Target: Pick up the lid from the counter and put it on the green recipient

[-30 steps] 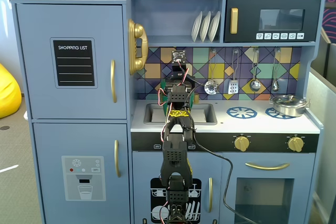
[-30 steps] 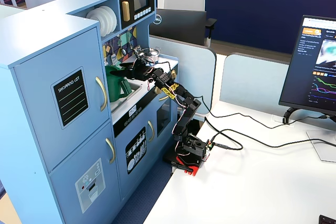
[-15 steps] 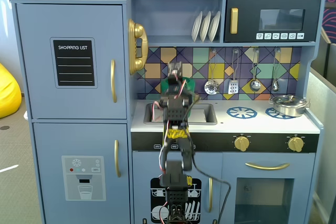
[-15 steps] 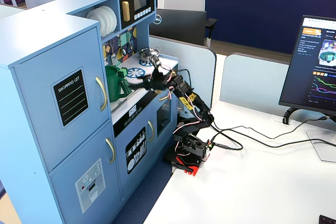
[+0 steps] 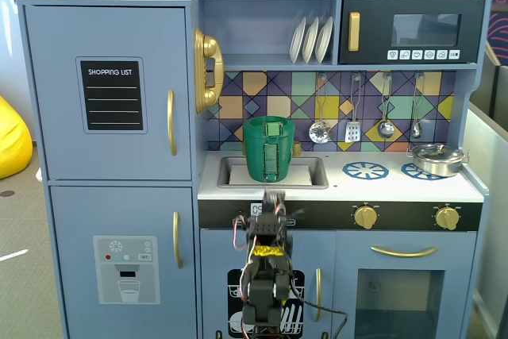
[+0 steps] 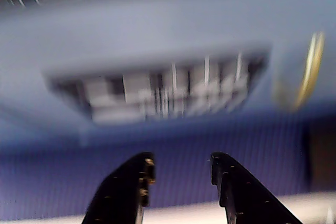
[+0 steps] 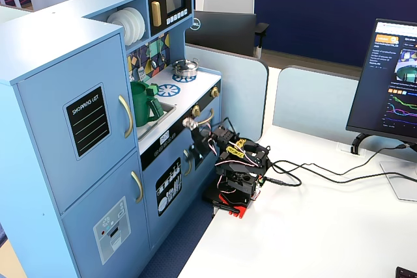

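Note:
The green recipient [image 5: 269, 152] stands upright in the sink of the toy kitchen; it also shows in the other fixed view [image 7: 139, 103]. The lid [image 5: 274, 127] appears to lie in its mouth, with only the small green block handle and part of the disc showing. My gripper [image 5: 274, 198] is in front of the counter's front edge, below and short of the recipient, and also shows from the side [image 7: 193, 124]. In the blurred wrist view my gripper [image 6: 181, 166] is open and empty, facing the blue cabinet front.
A shiny steel pot [image 5: 435, 158] sits on the right burner beside a blue burner ring [image 5: 365, 170]. Gold knobs [image 5: 366, 215] line the front panel. Utensils [image 5: 353, 129] hang on the back wall. A monitor [image 7: 391, 76] and cables [image 7: 313, 174] are on the white desk.

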### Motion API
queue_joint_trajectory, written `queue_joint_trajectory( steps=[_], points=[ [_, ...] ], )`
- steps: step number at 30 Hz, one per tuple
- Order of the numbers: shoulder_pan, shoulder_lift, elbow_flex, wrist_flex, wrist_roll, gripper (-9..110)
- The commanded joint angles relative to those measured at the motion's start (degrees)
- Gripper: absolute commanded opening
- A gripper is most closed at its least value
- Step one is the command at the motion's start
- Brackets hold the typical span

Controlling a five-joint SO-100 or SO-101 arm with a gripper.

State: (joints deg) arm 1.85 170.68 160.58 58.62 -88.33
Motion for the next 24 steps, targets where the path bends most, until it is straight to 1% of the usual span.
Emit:
queue_joint_trajectory(
  steps=[1, 4, 11, 13, 17, 24],
  points=[
    [-3.3, 6.4, 5.7, 6.7, 2.7, 1],
    [-3.4, 11.3, 8.7, 13.4, 2.6, 2],
    [-3.2, 11.3, 11.1, 23.9, 2.5, 2],
    [-2.6, 11.3, 11.1, 24.2, 3.5, 2],
    [-2.0, 11.4, 11.2, 29.3, 0.3, 2],
    [1.4, 11.4, 11.2, 29.2, 1.7, 3]
  ],
)
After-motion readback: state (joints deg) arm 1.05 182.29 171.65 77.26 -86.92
